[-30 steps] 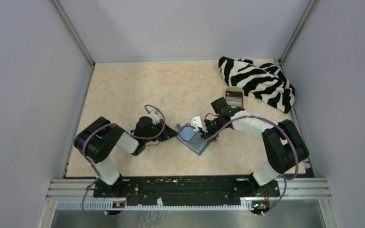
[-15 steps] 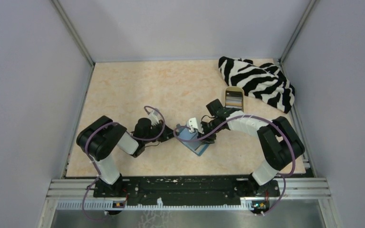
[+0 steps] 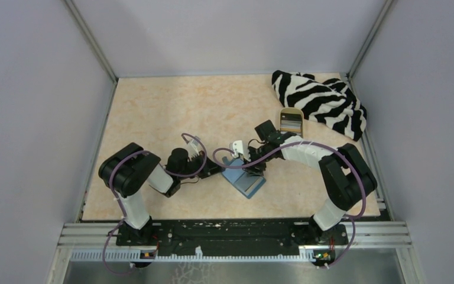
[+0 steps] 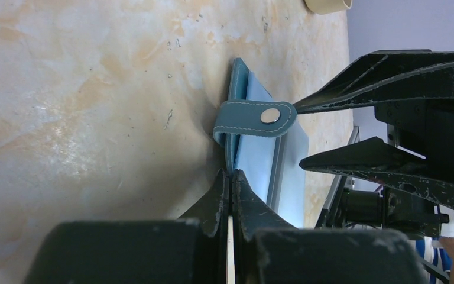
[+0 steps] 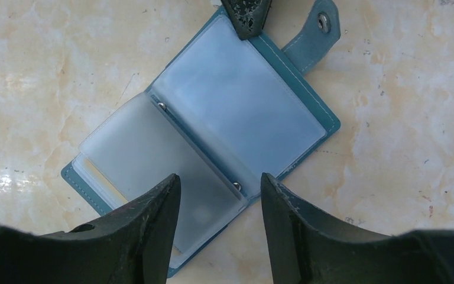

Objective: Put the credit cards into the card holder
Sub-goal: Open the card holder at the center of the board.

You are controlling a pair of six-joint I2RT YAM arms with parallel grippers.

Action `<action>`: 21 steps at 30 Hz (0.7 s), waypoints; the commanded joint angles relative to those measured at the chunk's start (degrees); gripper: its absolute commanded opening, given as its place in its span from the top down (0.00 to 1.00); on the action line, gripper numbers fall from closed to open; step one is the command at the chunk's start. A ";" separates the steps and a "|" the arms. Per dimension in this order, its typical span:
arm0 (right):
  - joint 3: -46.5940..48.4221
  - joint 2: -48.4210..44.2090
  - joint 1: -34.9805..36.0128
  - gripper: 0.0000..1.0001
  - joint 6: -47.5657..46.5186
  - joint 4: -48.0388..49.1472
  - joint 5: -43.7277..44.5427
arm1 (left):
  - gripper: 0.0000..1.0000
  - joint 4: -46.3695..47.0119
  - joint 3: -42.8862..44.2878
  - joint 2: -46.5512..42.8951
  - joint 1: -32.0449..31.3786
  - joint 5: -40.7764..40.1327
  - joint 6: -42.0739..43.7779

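Observation:
The teal card holder (image 3: 245,180) (image 5: 236,112) lies open on the table with its clear sleeves up and its snap strap (image 5: 316,32) (image 4: 254,118) folded out. A yellowish card edge (image 5: 100,177) shows under the left sleeve. My left gripper (image 4: 230,174) (image 3: 223,167) is shut, and its fingertips (image 5: 245,15) rest on the holder's far edge beside the strap. Just above the holder's near end hangs my right gripper (image 5: 220,177) (image 3: 249,168), open, its fingers either side of the spine with nothing pinched. Several loose credit cards show in the tan tray behind my right arm.
A tan oval tray (image 3: 291,111) (image 4: 328,5) with several credit cards in it stands behind the right arm. A zebra-striped cloth (image 3: 322,100) is heaped in the far right corner. Walls close in the table on three sides.
My right gripper has moved left over the card holder and spread its fingers a little. The left gripper has stayed shut at the holder's edge.

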 commanded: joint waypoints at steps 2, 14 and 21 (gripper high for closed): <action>1.65 0.25 0.95 0.48 1.44 1.66 0.00 | 1.00 3.40 -0.81 0.76 -0.47 2.15 -0.15; 1.79 -1.48 2.70 0.34 -12.86 -9.12 -5.74 | 1.00 5.18 -1.10 2.19 -0.48 1.69 -0.82; 1.82 -0.12 4.72 0.33 -9.87 -6.30 -0.17 | 1.00 5.29 -1.19 2.02 -0.47 1.72 -0.75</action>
